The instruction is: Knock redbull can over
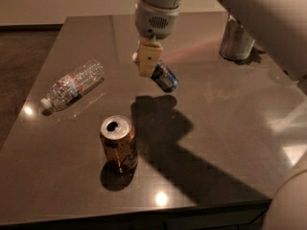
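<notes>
Gripper [147, 63] low over bench [230, 128], against steeply tilted redbull can [166, 78]; grip opening not discernible. Risk: can rolling off toward bench edge under excess push.

arm [259, 18]: pale grey, smooth rounded shell | wrist [154, 11]: small dotted grille [159, 22] | gripper [145, 62]: tan, blocky, directly under wrist

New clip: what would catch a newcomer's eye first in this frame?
The gripper hangs over the middle of the table, covering the upper end of the redbull can, which is tipped far over. An opened orange-brown can stands near the front edge, and a plastic bottle lies on its side at the left.
</notes>
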### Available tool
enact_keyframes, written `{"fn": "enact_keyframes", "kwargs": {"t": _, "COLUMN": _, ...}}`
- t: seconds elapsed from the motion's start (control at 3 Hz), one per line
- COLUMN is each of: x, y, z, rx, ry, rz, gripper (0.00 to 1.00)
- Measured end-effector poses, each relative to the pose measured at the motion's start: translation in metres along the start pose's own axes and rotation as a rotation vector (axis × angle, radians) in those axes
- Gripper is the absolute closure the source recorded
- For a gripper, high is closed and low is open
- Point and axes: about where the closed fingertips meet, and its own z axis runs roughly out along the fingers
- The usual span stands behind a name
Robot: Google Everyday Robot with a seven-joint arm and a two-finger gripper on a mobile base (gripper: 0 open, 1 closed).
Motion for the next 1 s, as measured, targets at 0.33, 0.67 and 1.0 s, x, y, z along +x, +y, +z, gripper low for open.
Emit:
{"fn": "enact_keyframes", "kwargs": {"t": 0.33, "x": -0.008, "y": -0.003, "z": 0.012, "rx": -0.01, "ry": 0.054, "rz": -0.04, "gripper": 0.83}}
{"fn": "enact_keyframes", "kwargs": {"t": 0.67, "x": -0.013, "y": -0.003, "z": 0.025, "rx": -0.02, "ry": 0.09, "rz": -0.067, "gripper": 0.6}}
{"fn": "enact_keyframes", "kwargs": {"t": 1.0, "x": -0.017, "y": 0.001, "z": 0.038, "rx": -0.036, "ry": 0.121, "rz": -0.092, "gripper": 0.36}}
